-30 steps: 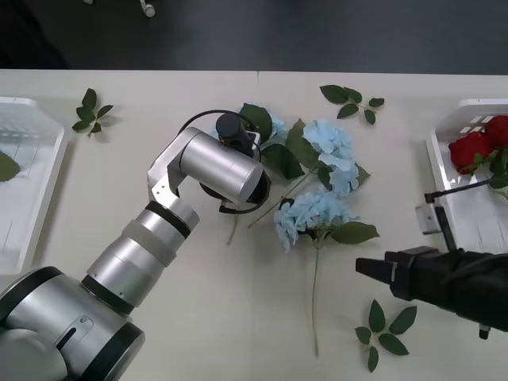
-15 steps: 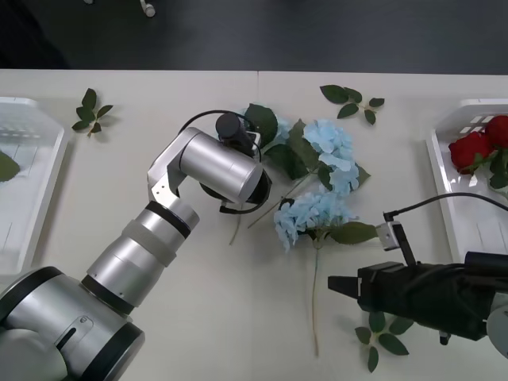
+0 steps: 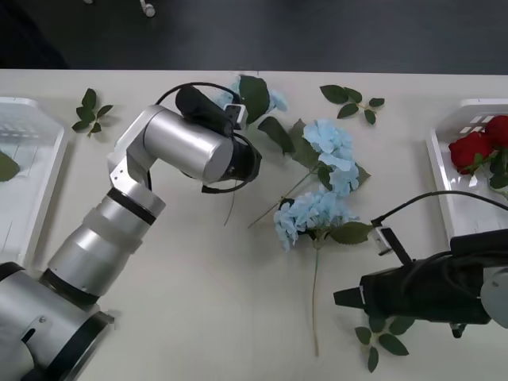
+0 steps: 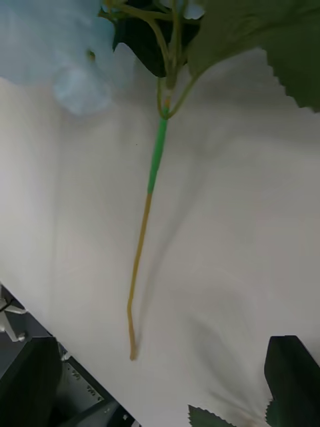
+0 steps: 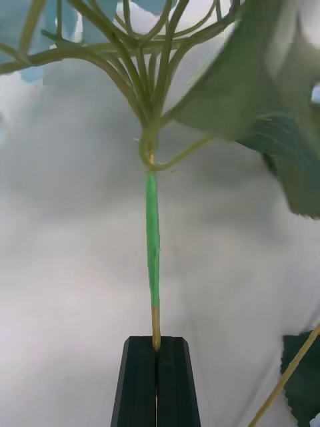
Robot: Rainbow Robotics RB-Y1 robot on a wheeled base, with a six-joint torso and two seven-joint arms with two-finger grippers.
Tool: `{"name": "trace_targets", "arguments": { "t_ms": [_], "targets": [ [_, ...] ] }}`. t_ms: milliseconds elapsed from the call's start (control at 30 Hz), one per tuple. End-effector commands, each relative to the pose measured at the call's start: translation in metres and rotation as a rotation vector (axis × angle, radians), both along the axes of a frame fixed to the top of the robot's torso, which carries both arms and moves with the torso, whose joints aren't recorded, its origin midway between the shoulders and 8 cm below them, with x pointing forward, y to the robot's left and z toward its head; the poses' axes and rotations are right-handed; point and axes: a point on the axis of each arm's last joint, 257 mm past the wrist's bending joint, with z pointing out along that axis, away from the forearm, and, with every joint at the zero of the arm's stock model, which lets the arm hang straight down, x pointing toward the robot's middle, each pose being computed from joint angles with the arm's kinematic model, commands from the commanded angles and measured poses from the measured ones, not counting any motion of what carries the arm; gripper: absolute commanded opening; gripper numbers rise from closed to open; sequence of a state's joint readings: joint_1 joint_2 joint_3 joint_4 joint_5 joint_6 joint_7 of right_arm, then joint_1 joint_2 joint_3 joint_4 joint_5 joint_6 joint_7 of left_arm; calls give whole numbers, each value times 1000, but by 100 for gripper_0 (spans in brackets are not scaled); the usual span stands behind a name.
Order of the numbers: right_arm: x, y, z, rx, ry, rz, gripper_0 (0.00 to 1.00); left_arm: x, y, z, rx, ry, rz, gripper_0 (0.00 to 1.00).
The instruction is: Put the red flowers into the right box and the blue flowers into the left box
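Note:
My left gripper (image 5: 157, 341) is shut on the thin green stem of one of the blue flowers (image 5: 152, 220). In the front view its pale bloom and leaves (image 3: 255, 94) stick out past the left arm (image 3: 190, 147) near the table's far edge. Two more blue flowers (image 3: 327, 151) (image 3: 311, 213) lie at mid-table. My right gripper (image 3: 341, 298) is open, low over the nearer one's long stem (image 4: 148, 220), whose end lies between the black fingers (image 4: 293, 373). The red flowers (image 3: 476, 147) lie in the right box (image 3: 441, 171). The left box (image 3: 40, 171) holds a green leaf.
Loose green leaf sprigs lie at the far left (image 3: 91, 111), at the far middle (image 3: 351, 99) and beside the right gripper near the front edge (image 3: 387, 333). The table's dark far edge runs just beyond the held flower.
The left gripper has shut on the blue flower's stem and lifted it a little. The right arm has come in from the right to the lying stem.

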State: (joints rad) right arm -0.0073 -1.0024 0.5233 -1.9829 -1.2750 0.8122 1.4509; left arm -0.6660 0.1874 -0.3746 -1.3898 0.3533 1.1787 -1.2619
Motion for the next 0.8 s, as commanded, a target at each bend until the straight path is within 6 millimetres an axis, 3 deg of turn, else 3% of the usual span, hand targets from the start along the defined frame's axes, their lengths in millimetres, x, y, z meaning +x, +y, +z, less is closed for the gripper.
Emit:
{"name": "trace_targets", "arguments": {
  "t_ms": [33, 267, 500, 567, 800],
  "targets": [
    [4, 19, 14, 33, 40, -11, 90, -1, 14, 40, -94, -78, 51, 0],
    [-2, 18, 6, -95, 60, 55, 90, -17, 53, 85, -244, -176, 141, 0],
    [-1, 26, 1, -209, 77, 55, 90, -48, 116, 129, -350, -296, 264, 0],
    [0, 30, 1, -211, 79, 45, 90, -53, 130, 134, -364, -313, 294, 0],
    [-2, 38, -10, -298, 77, 29, 90, -76, 211, 137, -366, -352, 467, 0]
  ]
}}
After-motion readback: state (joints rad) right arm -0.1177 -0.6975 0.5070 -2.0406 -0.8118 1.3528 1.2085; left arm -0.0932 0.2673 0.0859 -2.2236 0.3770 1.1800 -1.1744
